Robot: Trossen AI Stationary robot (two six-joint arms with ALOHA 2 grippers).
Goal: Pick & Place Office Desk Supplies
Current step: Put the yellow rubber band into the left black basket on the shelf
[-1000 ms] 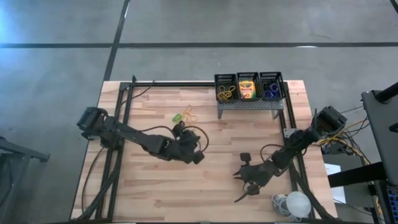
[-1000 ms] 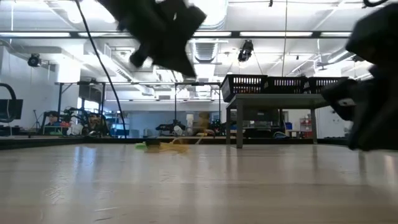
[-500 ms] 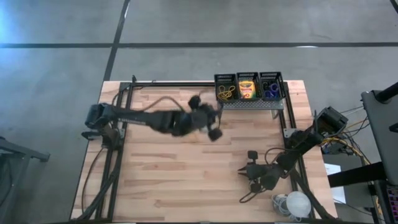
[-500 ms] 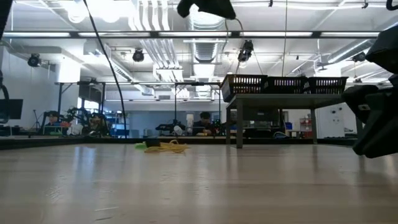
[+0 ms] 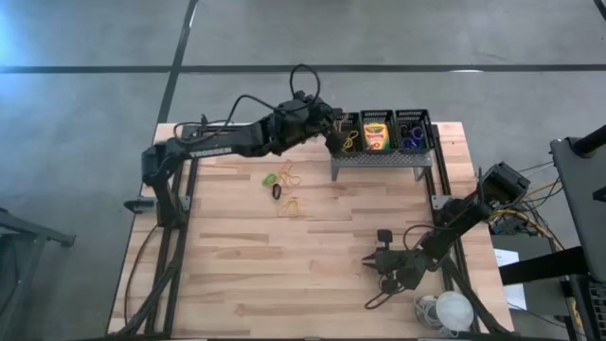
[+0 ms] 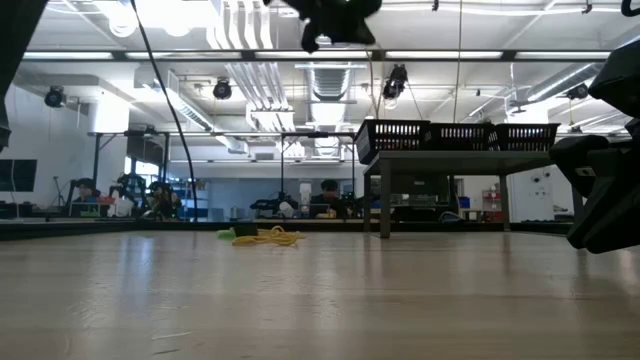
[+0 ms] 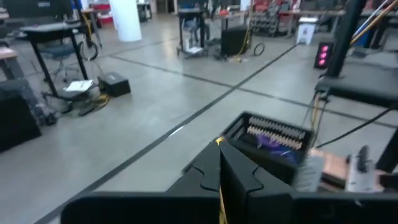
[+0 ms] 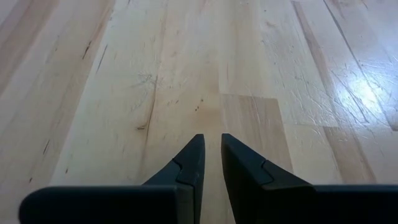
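My left gripper is high over the far right of the table, beside the left of three black mesh bins on a grey stand, and is shut on a thin yellow rubber band. That bin holds rubber bands, the middle bin a yellow-and-green crayon box, and the right bin blue and purple rings. On the table lie a green ring, yellow rubber bands, a black ring and one more rubber band. My right gripper rests low near the table's near right, slightly open and empty. My left gripper pinches the yellow rubber band between its two shut fingers; only a thin yellow line shows in the seam between them. The band is lifted clear of the table. Which part of the band it has is hidden by the fingers.
The grey perforated stand carries the bins at the far right. A white round object and cables lie at the near right corner. Bare wood lies between the loose supplies and my right gripper.
My left gripper has risen from the table's middle and swung toward the far right, to the bins, staying shut on the rubber band. The black ring and one rubber band it covered now show on the table. My right arm has drawn back a little toward the right edge.
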